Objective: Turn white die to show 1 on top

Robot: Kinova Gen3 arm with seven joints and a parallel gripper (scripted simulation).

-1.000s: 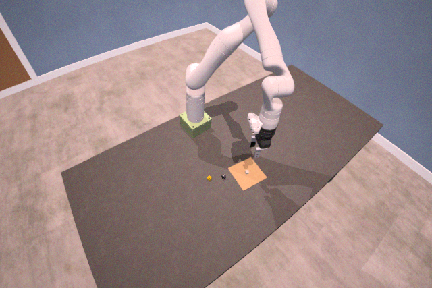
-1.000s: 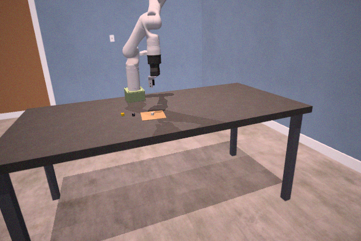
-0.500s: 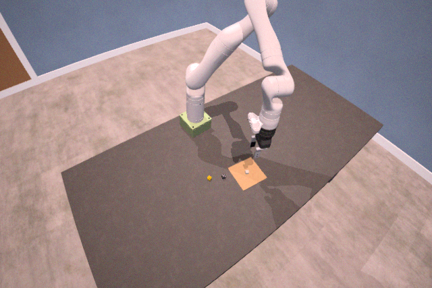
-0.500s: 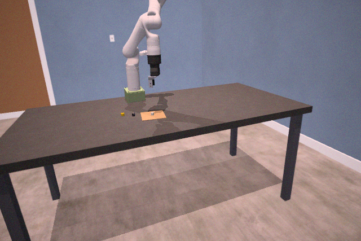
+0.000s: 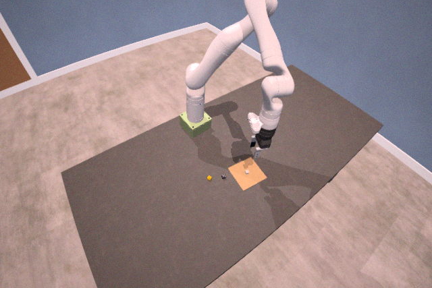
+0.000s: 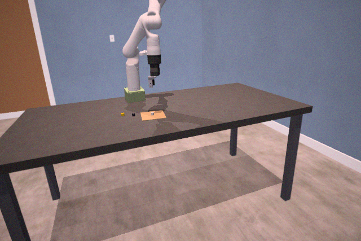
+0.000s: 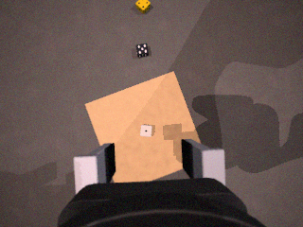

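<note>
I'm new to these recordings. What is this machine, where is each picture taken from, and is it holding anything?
It is a white jointed robot arm bolted to a dark table. One picture looks down from above, one from across the room, one from a camera at the wrist. Its gripper hangs open above the table, holding nothing. Below lies an orange mat bearing a white die that shows one dot. A black die and a yellow die sit off the mat.
</note>
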